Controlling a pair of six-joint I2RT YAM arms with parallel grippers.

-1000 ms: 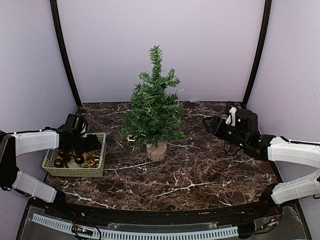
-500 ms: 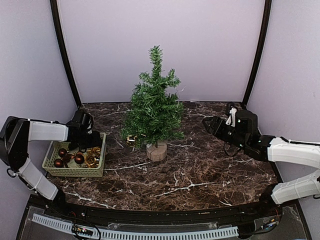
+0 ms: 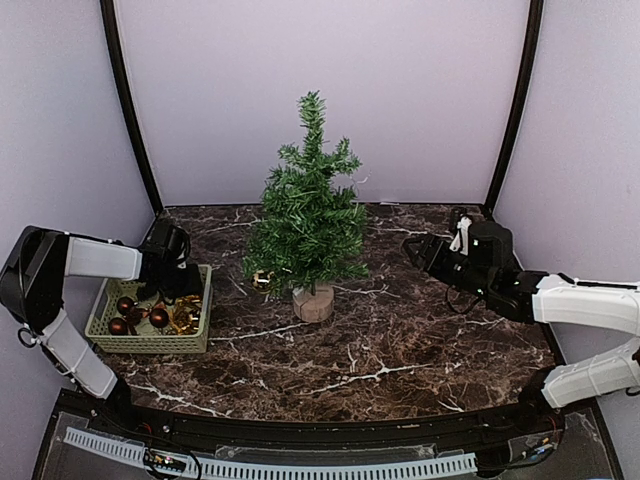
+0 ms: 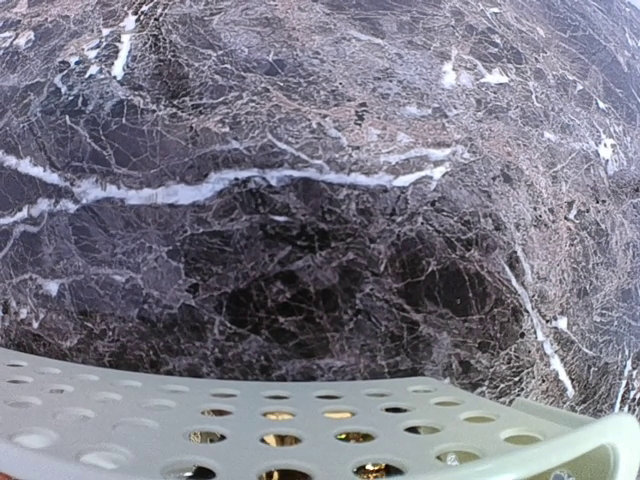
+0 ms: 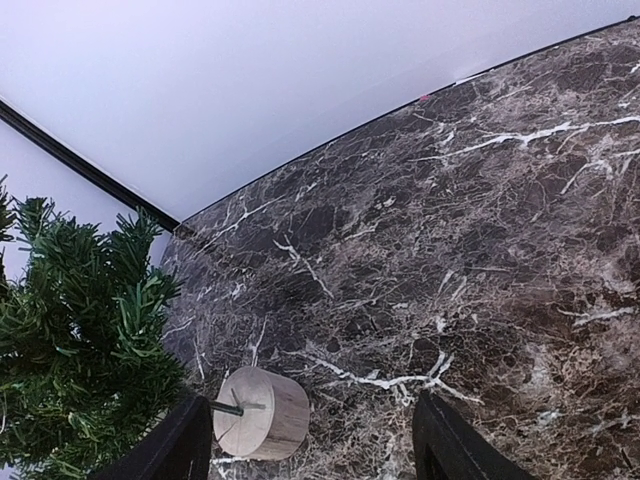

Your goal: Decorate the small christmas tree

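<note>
The small christmas tree (image 3: pixel 308 215) stands mid-table on its round wooden base (image 3: pixel 313 303); the right wrist view shows its green branches (image 5: pixel 80 330) and that base (image 5: pixel 265 412). A small gold ornament (image 3: pixel 260 278) hangs on a low left branch. My left gripper (image 3: pixel 172 288) points down into the far right corner of the pale green basket (image 3: pixel 150 346). Its fingers are hidden, and the left wrist view shows only the basket's perforated wall (image 4: pixel 300 420) and marble. My right gripper (image 5: pixel 312 425) hovers right of the tree, open and holding nothing.
Dark red balls (image 3: pixel 158 318) and gold ornaments (image 3: pixel 186 318) lie in the basket. The dark marble table (image 3: pixel 400 340) is enclosed by pale walls with black corner posts (image 3: pixel 130 110). The arm bases sit at the near edge.
My left arm has folded its elbow up and back, and the wrist now points steeply down at the basket's far right corner. The right arm has hardly moved.
</note>
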